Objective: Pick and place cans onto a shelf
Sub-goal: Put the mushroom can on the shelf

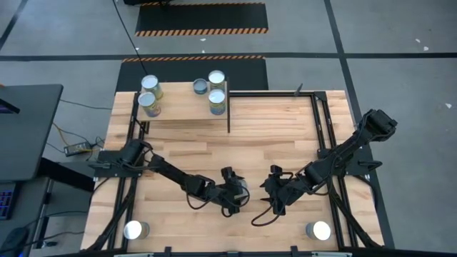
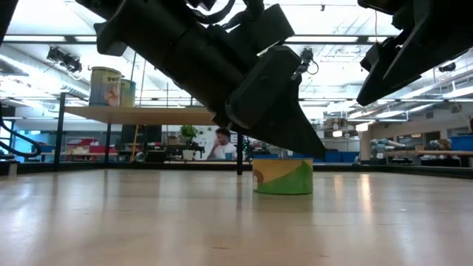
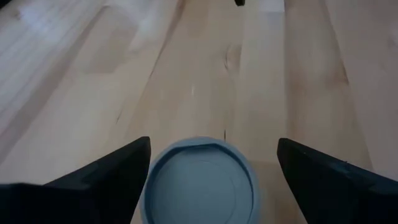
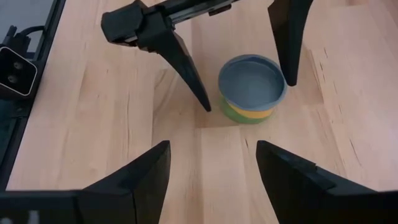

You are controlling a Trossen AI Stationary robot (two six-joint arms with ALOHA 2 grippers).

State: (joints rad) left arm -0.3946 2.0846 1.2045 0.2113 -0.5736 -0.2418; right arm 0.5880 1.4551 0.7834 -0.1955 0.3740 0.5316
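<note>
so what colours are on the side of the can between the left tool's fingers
Yellow and green, clearest in the low view on the small silver-topped can.

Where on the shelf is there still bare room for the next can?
The shelf is bare through its middle, between the two cans at its left end and the three cans at its right end; both ends are crowded.

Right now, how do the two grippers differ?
The left gripper stands open around a can on the table, one finger on each side and clear of it; the right gripper hovers open beside it with nothing between its fingers. The left's jaws are spread wider. Both are dark and two-fingered.
</note>
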